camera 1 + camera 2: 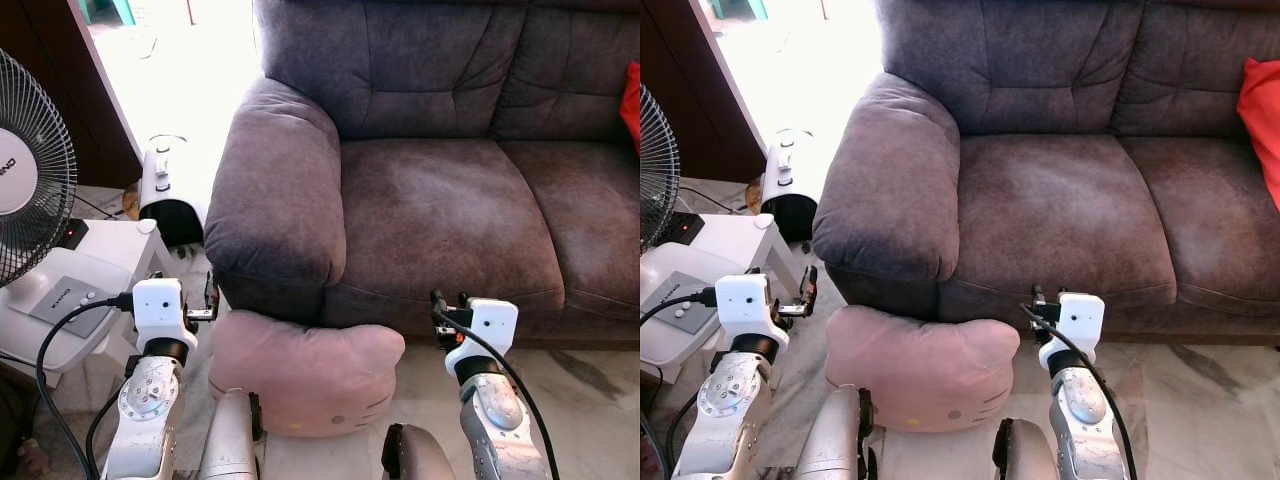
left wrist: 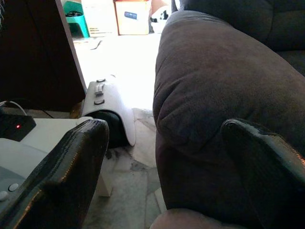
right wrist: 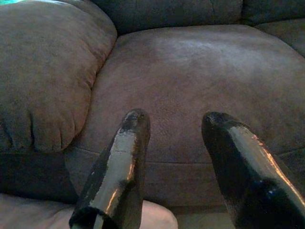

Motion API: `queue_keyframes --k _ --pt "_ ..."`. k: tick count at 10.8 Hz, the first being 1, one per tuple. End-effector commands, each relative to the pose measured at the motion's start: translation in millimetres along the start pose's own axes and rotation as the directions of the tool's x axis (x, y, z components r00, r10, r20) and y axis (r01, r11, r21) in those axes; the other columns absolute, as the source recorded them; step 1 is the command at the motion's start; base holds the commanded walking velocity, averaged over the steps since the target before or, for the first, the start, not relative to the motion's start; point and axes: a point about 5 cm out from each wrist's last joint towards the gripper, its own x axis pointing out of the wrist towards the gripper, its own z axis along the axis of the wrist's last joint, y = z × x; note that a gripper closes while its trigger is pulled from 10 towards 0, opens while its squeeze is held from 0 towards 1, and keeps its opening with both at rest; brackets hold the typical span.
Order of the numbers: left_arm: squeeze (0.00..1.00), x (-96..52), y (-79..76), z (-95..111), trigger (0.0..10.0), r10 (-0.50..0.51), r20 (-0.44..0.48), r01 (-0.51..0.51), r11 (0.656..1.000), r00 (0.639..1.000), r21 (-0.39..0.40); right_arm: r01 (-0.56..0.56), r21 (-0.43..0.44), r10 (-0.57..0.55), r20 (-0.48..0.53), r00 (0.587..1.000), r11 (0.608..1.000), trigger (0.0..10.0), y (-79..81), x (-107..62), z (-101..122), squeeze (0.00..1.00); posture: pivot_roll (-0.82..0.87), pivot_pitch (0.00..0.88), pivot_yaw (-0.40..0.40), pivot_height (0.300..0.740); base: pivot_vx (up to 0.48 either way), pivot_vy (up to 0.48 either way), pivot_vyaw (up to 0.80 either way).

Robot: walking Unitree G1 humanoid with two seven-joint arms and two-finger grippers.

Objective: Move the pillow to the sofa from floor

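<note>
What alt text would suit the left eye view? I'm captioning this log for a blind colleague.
A pink pillow lies on the floor against the front of a dark grey sofa, between the robot's raised left gripper and right gripper. A white fan stands on a low table at left.

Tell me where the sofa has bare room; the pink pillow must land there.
The brown suede sofa's left seat cushion, between the padded armrest and the centre seam, is bare. The red cushion crowds the far right. The pink plush pillow lies on the floor.

A home living room: brown sofa (image 1: 440, 190), standing fan (image 1: 30, 180), marble floor (image 1: 590, 375).
</note>
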Motion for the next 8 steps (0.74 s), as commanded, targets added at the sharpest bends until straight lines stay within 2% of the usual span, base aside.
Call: queue_keyframes --k 1,3,8 --pt "0.00 -0.2 -0.7 1.6 10.0 -0.012 -0.002 0.012 1.000 1.000 0.007 0.001 0.005 -0.001 -0.023 1.000 1.000 10.0 -0.5 -2.9 -5.5 0.00 0.12 0.147 -0.033 0.601 0.000 0.000 0.00" --pt "0.00 -0.2 -0.8 1.8 10.0 -0.013 -0.001 0.013 1.000 1.000 0.007 -0.006 0.016 0.007 -0.032 0.999 1.000 10.0 1.1 -2.9 -6.7 0.00 0.12 0.145 -0.032 0.601 0.000 0.000 0.00" --pt "0.00 0.6 -1.0 2.1 10.0 -0.013 0.001 0.013 1.000 1.000 0.008 -0.039 0.012 0.039 -0.022 0.999 0.999 10.0 6.2 -3.4 -6.5 0.00 0.12 0.140 -0.031 0.506 0.000 0.000 0.00"
